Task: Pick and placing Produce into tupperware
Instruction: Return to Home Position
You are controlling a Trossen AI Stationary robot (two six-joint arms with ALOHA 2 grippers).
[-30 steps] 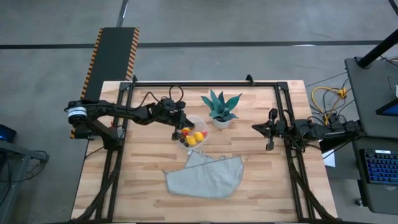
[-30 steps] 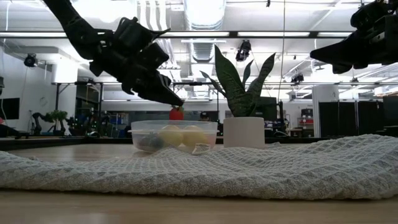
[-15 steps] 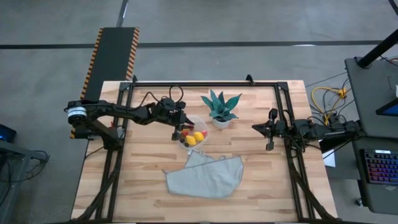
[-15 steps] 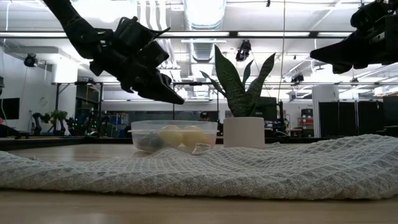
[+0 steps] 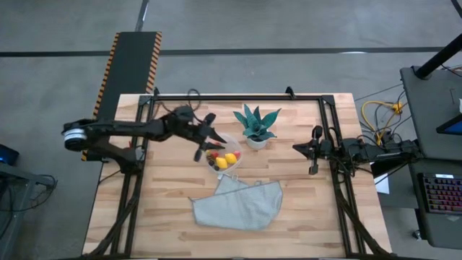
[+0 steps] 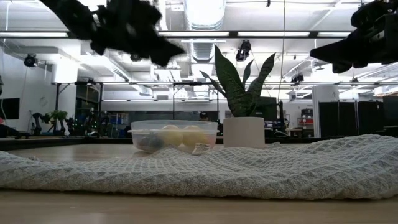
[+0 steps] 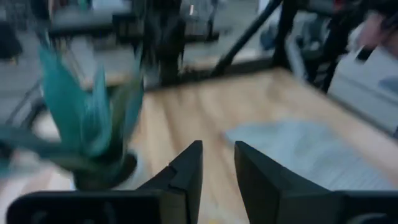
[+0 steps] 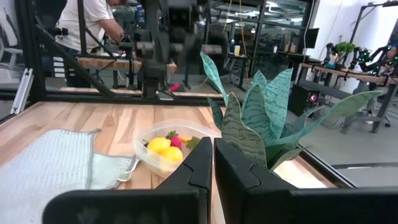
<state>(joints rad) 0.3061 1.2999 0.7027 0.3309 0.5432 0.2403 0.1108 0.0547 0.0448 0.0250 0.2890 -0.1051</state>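
Left gripper (image 7: 217,150) lifted back from tupperware (image 8: 143,153), narrowly open, empty, produce (image 8: 159,145) inside, right gripper (image 8: 213,149) closed, right edge.

Yellow and red produce (image 8: 160,145), clear tupperware (image 6: 174,124)
Teal striped plant (image 5: 255,121), white pot (image 6: 244,132), grey waffle cloth (image 5: 238,204), pale wood table (image 5: 166,209).

Two slender robot arms, mostly matte black, made of jointed tubular segments. The left arm (image 5: 130,131) has a silver-white ring (image 5: 71,137) at its outer end and a thin black cable (image 5: 190,93) looping by its wrist. The right arm (image 5: 361,150) is black throughout. The left hand (image 7: 217,155) and right hand (image 8: 213,146) each have two flat, wedge-shaped black fingers (image 7: 186,180).
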